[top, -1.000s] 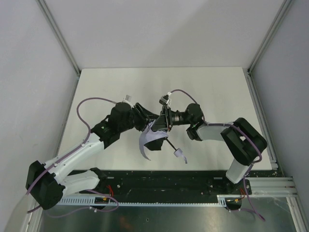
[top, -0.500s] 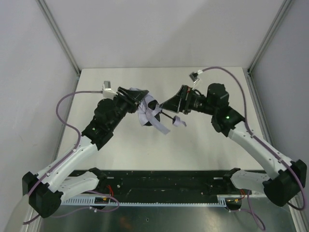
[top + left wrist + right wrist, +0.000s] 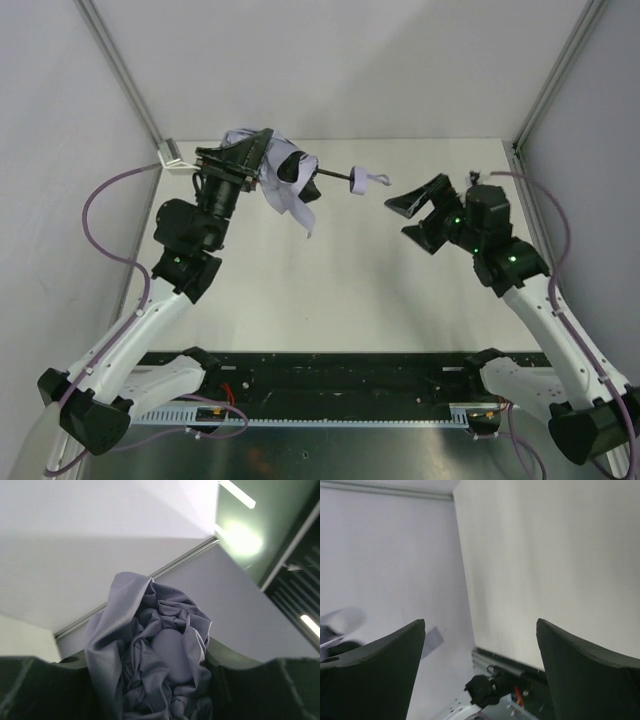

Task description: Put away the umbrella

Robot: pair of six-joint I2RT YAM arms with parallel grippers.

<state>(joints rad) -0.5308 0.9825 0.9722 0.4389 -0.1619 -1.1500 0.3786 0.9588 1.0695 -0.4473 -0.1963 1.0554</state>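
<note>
Lavender-grey cloth, soft and deeply crumpled: umbrella [image 3: 288, 182], canopy bunched, thin black shaft and small pale handle with loop strap pointing right. Held up over the far left part of the white table [image 3: 400, 300]. Left end effector [image 3: 252, 158] clenched on the canopy, fingertips buried in folds; the wrist view cuts off the lower cloth. Right end effector [image 3: 412, 215] well apart, black jaws spread wide, grasping nothing.

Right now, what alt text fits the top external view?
The left gripper clamps the umbrella by its bunched lavender canopy near the far-left corner of the white table, black shaft and pale handle pointing right. The right gripper stands open and empty just beyond the handle.
</note>
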